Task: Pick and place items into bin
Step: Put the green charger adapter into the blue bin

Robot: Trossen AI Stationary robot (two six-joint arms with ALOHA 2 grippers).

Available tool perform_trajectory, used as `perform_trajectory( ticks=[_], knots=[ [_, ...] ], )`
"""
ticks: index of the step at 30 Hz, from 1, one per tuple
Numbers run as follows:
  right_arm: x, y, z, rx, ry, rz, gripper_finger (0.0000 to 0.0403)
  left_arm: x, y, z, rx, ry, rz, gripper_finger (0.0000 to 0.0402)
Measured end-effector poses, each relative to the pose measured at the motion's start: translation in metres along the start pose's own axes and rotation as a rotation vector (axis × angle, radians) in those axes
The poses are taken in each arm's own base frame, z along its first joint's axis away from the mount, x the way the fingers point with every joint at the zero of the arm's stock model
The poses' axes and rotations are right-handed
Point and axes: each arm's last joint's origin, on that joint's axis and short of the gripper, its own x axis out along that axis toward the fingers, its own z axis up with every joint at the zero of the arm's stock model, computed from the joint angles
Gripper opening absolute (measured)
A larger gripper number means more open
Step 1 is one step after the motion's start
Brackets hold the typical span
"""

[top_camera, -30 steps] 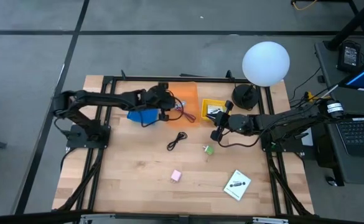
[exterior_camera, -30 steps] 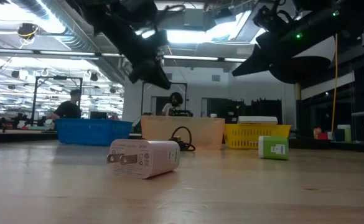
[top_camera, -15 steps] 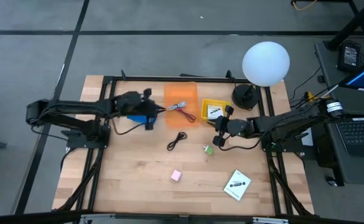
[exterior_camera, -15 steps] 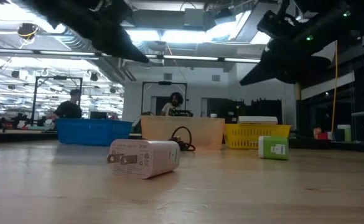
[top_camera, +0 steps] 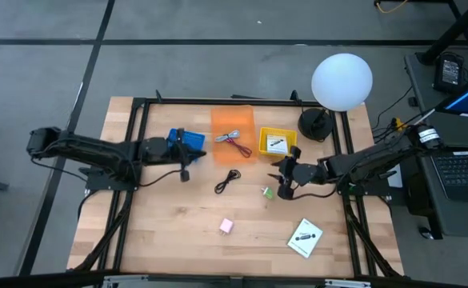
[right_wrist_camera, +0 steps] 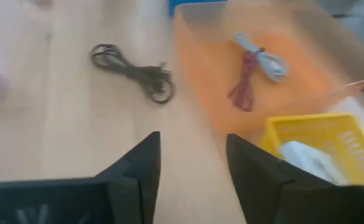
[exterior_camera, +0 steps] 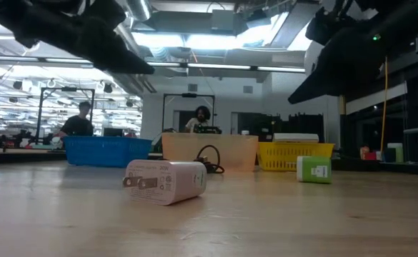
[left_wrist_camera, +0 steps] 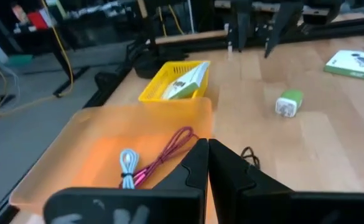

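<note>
**3 bins at the back, loose items still out on the table**

Containers first. The orange bin (top_camera: 233, 133) is sitting upper centre of the high view, holding a reddish cable (top_camera: 242, 146) and a pale grey cable (top_camera: 230, 137) side by side. Just right of it, the yellow basket (top_camera: 275, 142) is holding a white card (top_camera: 276, 144) with black marks. The blue bin (top_camera: 185, 142) is sitting left of the orange one, partly covered by the left arm; its contents are not showing.

Loose on the wooden table (top_camera: 178, 232): a black cable (top_camera: 227, 181) coiled at centre, a green piece (top_camera: 269, 192) right of it, a pink piece (top_camera: 226, 226) lower centre, a second white card (top_camera: 305, 238) lower right.

Grippers. The left gripper (top_camera: 183, 173) is hovering by the right edge of the blue bin, fingers pressed together and holding nothing. The right gripper (top_camera: 279, 181) is hanging just beside the green piece, jaws parted with bare table between them in its wrist view.

Hard to make out: in the low view both arms are showing only as dark shapes cut off at the top edge. A white charger plug (exterior_camera: 166, 181) is filling the foreground there.
</note>
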Motion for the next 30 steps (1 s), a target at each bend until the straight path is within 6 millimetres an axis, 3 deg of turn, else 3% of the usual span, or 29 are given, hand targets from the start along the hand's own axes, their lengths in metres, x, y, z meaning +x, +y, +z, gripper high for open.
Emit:
perform_trajectory(
  ticks=[4, 9, 13, 21, 30],
  knots=[
    [-0.004, 0.007, 0.0, 0.02, 0.008, 0.034, 0.019, -0.002, -0.008, 0.001, 0.035, -0.042, 0.002, 0.0008],
    [-0.016, 0.017, 0.016, 0.004, 0.04, 0.077, 0.0215, -0.004, -0.014, 0.003, 0.077, -0.053, 0.02, 0.0008],
    [-0.023, 0.019, 0.023, 0.052, 0.078, 0.069, 0.0217, -0.004, -0.014, 0.003, 0.081, -0.045, 0.05, 0.0008],
    [-0.024, 0.019, 0.018, 0.175, 0.151, 0.099, 0.0218, -0.004, -0.013, 0.003, 0.094, -0.048, 0.069, 0.0008],
    [-0.023, 0.021, 0.017, 0.198, 0.162, 0.109, 0.0218, -0.004, -0.013, 0.003, 0.095, -0.048, 0.071, 0.0009]
  ],
)
